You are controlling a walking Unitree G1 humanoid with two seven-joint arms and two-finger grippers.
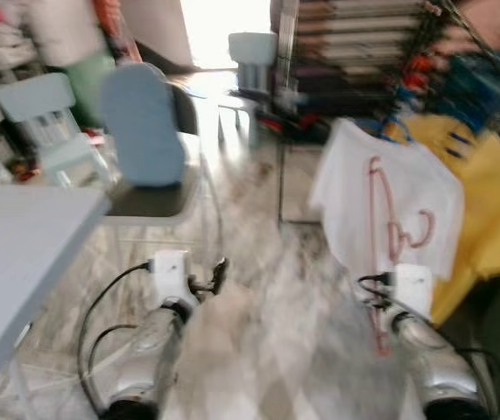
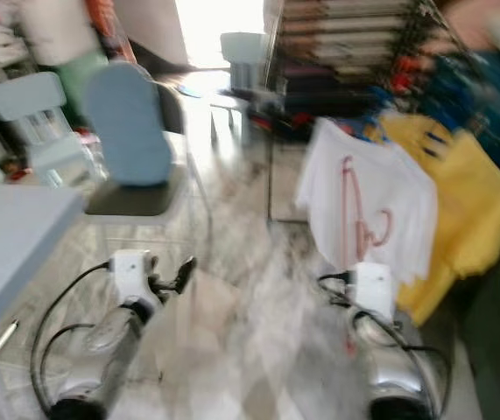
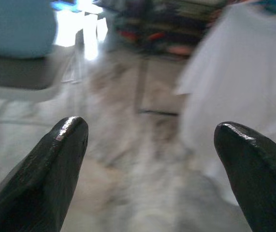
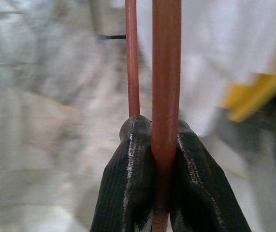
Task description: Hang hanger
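Though motion blurs everything, the thin pink plastic hanger [image 1: 388, 229] stands near upright, long axis vertical, hook curling at mid-height, before a white T-shirt [image 1: 390, 197]. Right gripper [image 4: 164, 145] pinches its smooth bar tight. Left gripper [image 3: 150, 145] hovers over marbled floor [image 1: 267, 332], fingers wide apart, holding nothing.

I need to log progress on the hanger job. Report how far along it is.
Done: the right tool is shut on the thin pink plastic hanger, picked up and held in front of the white T-shirt.
In hand: carrying it; the head views are blurred, as if the robot is walking. The left tool is open and holds nothing.
Left: hooking the hanger on; the dark clothes rack ahead seems the likely place.
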